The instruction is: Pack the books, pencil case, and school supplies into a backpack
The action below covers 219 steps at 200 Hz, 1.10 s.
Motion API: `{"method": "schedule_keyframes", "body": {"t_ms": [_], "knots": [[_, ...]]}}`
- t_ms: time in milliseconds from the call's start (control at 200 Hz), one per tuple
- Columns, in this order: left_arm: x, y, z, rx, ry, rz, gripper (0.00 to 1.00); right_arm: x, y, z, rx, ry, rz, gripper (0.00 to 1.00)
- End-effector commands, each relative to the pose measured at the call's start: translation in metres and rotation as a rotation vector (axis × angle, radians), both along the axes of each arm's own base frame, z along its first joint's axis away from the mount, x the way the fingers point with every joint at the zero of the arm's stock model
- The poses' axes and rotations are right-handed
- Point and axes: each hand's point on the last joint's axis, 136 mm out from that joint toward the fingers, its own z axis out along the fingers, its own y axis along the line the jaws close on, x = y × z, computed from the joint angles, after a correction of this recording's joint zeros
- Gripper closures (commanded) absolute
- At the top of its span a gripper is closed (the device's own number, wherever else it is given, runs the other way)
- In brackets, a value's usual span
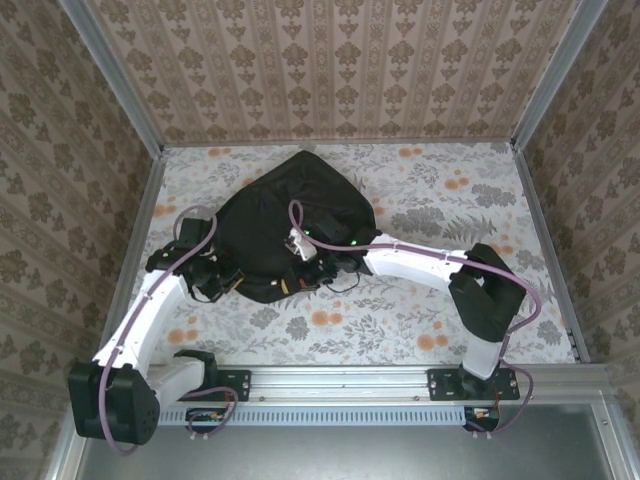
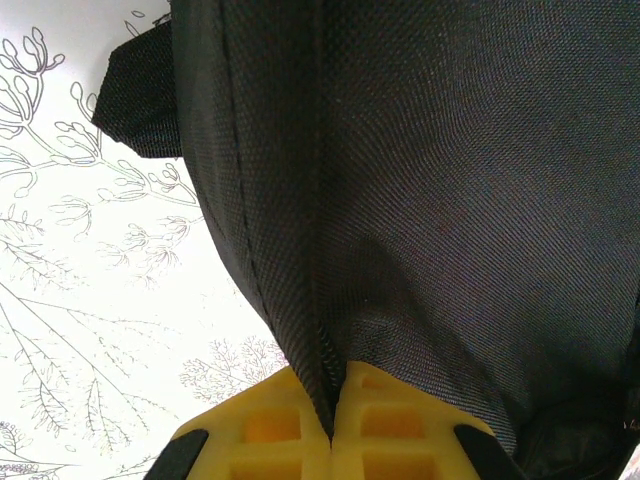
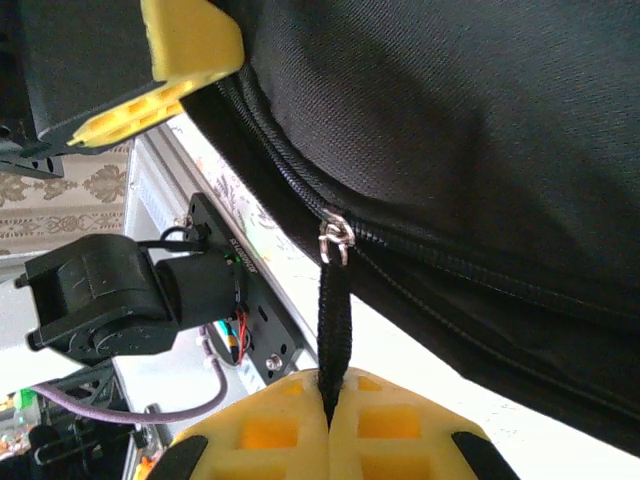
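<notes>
Zip step, by the look of it: backpack [image 1: 285,225] lies mid-table, left gripper [image 2: 332,420] clamped on a fold of its fabric, right gripper [image 3: 328,400] pinched tight on the zip pull strap [image 3: 334,310]. Next: left braces the bag while right drags the strap along the zip track [image 3: 450,270], keeping it taut and in line.

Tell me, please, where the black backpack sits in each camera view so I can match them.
Top external: backpack at table centre, slightly left.
Left wrist: centre and right, its fabric pinched in the left gripper.
Right wrist: upper right, its zip pull pinched in the right gripper.
Shared landmark: the floral table cover.
</notes>
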Motion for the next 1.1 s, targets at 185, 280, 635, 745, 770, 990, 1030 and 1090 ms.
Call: {"method": "schedule_keyframes", "body": {"t_ms": [185, 280, 635, 745, 770, 990, 1030, 1090], "knots": [[-0.003, 0.009, -0.002, 0.032, -0.012, 0.005, 1.00, 0.022, -0.046, 0.000, -0.063, -0.039, -0.103, 1.00], [-0.003, 0.009, -0.002, 0.035, -0.016, 0.001, 1.00, 0.025, -0.051, 0.002, -0.063, -0.045, -0.118, 1.00], [0.011, -0.014, 0.047, -0.013, -0.211, -0.245, 0.33, 0.008, -0.074, 0.006, -0.078, -0.040, -0.134, 1.00], [0.016, -0.014, 0.078, 0.003, -0.371, -0.286, 0.00, -0.003, -0.109, -0.001, -0.130, -0.039, -0.199, 1.00], [0.018, -0.015, 0.085, 0.001, -0.407, -0.292, 0.00, -0.005, -0.119, -0.001, -0.142, -0.046, -0.218, 1.00], [0.033, -0.022, 0.118, -0.047, -0.551, -0.311, 0.00, -0.002, -0.216, -0.003, -0.242, -0.108, -0.494, 1.00], [0.036, -0.026, 0.121, -0.076, -0.559, -0.321, 0.00, 0.000, -0.233, -0.004, -0.253, -0.115, -0.552, 1.00], [0.040, -0.028, 0.120, -0.096, -0.557, -0.321, 0.00, 0.001, -0.241, -0.001, -0.210, -0.121, -0.586, 1.00]]}}
